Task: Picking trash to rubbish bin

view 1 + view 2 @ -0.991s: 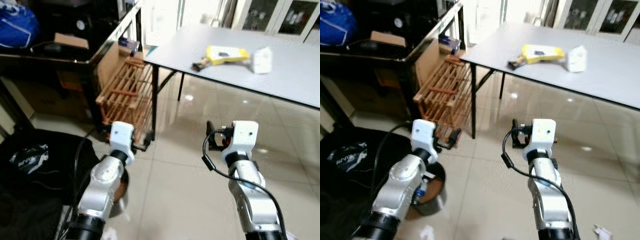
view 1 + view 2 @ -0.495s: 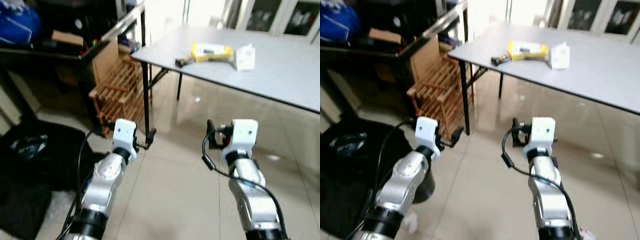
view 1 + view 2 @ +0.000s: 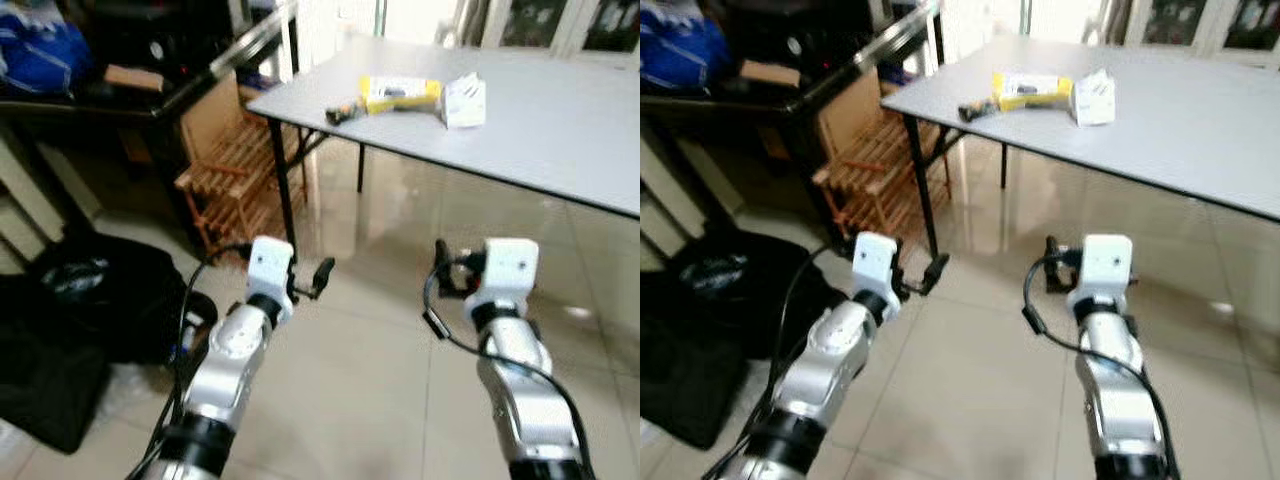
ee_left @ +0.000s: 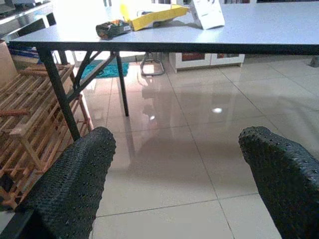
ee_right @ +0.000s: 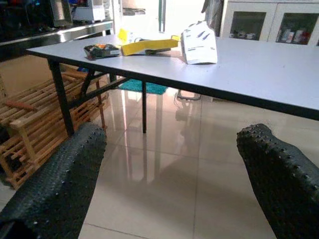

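Observation:
On the grey table [image 3: 560,140] lie a yellow box [image 3: 400,93], a white carton [image 3: 464,100] and a small dark wrapper [image 3: 340,113]. Both arms are held out low over the tiled floor, short of the table. My left gripper [image 3: 320,272] is open and holds nothing; its wrist view looks under the table edge, with the yellow box [image 4: 154,14] above. My right gripper [image 3: 445,275] is also open and holds nothing, and its wrist view has the white carton [image 5: 198,44] ahead. A dark round rim [image 3: 197,312], perhaps the bin, peeks out behind my left arm.
A wooden slatted rack [image 3: 235,185] stands by the table's black legs [image 3: 283,190]. A black bag [image 3: 95,295] lies on the floor at the left. Behind it is a dark desk with a cardboard box [image 3: 135,78]. Glass-door cabinets [image 3: 600,20] line the back wall.
The whole view has shifted as the camera moved: the table's items sit further left and a little higher. Both arms keep the same pose, with the grippers still open.

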You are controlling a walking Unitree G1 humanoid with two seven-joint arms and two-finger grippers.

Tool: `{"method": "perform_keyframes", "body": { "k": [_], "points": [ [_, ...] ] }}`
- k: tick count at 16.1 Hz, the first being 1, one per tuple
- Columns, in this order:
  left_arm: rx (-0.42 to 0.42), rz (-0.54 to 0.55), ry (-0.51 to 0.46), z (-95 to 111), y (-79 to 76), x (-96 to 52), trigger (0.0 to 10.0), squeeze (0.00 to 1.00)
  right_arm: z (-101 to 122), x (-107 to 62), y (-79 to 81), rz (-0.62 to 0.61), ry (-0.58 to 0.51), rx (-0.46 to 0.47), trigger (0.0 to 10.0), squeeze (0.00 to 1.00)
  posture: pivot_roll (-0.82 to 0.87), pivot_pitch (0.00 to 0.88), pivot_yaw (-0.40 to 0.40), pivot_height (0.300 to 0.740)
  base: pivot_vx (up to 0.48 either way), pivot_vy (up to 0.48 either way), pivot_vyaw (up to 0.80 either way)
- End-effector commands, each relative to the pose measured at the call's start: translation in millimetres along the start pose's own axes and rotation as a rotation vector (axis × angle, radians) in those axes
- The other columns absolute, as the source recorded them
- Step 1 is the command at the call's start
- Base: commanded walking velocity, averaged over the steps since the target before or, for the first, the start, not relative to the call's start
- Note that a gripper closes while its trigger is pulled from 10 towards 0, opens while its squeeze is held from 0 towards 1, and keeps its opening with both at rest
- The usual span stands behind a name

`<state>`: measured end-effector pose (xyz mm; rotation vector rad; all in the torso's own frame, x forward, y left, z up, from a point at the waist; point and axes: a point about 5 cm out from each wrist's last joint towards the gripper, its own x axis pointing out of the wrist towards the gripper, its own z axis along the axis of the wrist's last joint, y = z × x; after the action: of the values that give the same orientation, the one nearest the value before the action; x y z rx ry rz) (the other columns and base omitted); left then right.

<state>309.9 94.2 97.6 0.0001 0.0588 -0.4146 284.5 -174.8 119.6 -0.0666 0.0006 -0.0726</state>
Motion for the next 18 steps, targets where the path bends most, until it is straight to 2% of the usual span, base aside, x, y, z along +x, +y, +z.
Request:
{"method": "perform_keyframes", "body": {
  "k": [1, 5, 18],
  "points": [
    [0.013, 0.006, 0.001, 1.1, 5.2, 0.5, 10.0, 0.0, 3.4, 1.6, 4.1, 0.003, -0.013, 0.007, 10.0, 0.0, -0.11, 0.046, 0.05, 0.74, 0.277, 0.0, 0.0],
    [0.018, 0.004, -0.001, 0.6, 5.3, 1.4, 10.0, 0.0, 1.7, 0.4, 8.0, 0.008, -0.01, 0.01, 10.0, 0.0, -0.11, 0.044, 0.052, 0.74, 0.34, 0.0, 0.0],
    [0.035, 0.0, -0.009, 1.8, 6.6, 2.4, 10.0, 0.0, 7.8, 3.9, 5.3, -0.025, -0.029, 0.021, 10.0, 0.0, -0.1, 0.04, 0.05, 0.74, 0.399, 0.0, 0.0]
  ]
}}
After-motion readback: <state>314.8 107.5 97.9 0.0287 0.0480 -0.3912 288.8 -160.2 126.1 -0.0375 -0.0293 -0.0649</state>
